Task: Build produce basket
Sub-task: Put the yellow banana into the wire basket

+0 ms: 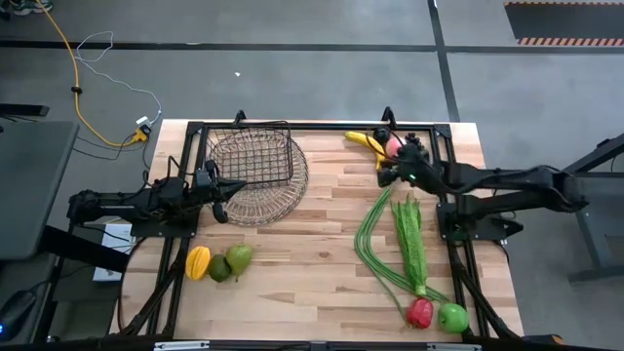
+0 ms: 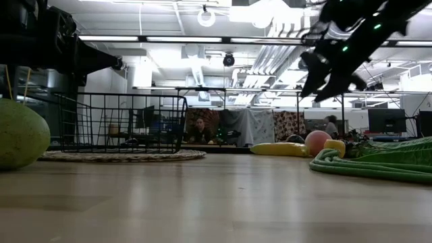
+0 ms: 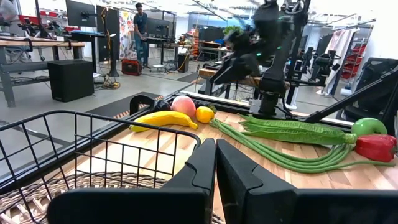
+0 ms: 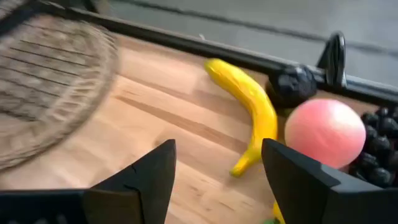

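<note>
Right gripper (image 4: 217, 171) released, hovering over banana (image 4: 249, 112) at bench 1 o'clock; left gripper (image 3: 216, 165) clenched, empty, beside basket (image 1: 255, 156).

Bare wooden tabletop (image 1: 322, 244) was left free between the dark wire-mesh basket (image 1: 252, 158) and the long green beans (image 1: 382, 255); the far-right corner was crowded by the yellow banana (image 1: 364, 141).

In the right wrist view the woven mat (image 4: 43, 74) is smeared by blur and cut by the edge; beside the peach (image 4: 324, 132), the grapes (image 4: 379, 146) run out of view. In the low view a green pear (image 2: 20, 133) is cropped — the people behind the basket (image 2: 121, 121) are too small to make out.
</note>
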### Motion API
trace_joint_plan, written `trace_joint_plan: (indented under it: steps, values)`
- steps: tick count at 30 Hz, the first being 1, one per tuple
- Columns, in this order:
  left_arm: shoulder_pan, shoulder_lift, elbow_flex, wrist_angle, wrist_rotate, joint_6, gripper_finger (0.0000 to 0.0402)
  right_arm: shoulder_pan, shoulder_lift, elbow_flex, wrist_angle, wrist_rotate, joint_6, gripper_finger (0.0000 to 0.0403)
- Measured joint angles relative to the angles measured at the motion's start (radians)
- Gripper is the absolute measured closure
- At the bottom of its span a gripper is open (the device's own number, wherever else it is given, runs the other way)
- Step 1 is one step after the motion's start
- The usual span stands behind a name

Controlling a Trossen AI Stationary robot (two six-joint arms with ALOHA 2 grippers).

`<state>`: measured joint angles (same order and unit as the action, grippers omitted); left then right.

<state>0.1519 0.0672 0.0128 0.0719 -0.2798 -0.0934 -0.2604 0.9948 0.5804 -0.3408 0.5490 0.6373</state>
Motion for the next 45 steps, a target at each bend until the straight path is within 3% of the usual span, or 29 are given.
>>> trace_joint_plan:
  steps: [8, 14, 19, 28, 37, 41, 45]
  values:
    - [0.0, 0.0, 0.0, 0.0, 0.001, 0.0, 0.0398, -0.197, 0.308, 0.131, 0.001, -0.055, -0.079, 0.0174]
    - [0.0, 0.0, 0.0, 0.0, 0.003, 0.0, 0.0398, -0.262, 0.512, 0.239, 0.0, -0.136, -0.157, 0.0174]
    - [0.0, 0.0, 0.0, 0.0, 0.003, 0.0, 0.0398, -0.299, 0.653, 0.338, -0.053, -0.106, -0.219, 0.0174]
    - [0.0, 0.0, 0.0, 0.0, 0.003, 0.0, 0.0398, -0.319, 0.802, 0.428, -0.143, -0.038, -0.23, 0.0174]
    - [0.0, 0.0, 0.0, 0.0, 0.004, 0.0, 0.0398, -0.334, 0.835, 0.427, -0.141, -0.053, -0.23, 0.0178]
    - [0.0, 0.0, 0.0, 0.0, 0.004, 0.0, 0.0398, -0.334, 0.832, 0.426, -0.141, -0.045, -0.261, 0.0218]
    - [0.0, 0.0, 0.0, 0.0, 0.004, 0.0, 0.0398, -0.328, 0.828, 0.426, -0.174, -0.04, -0.278, 0.0306]
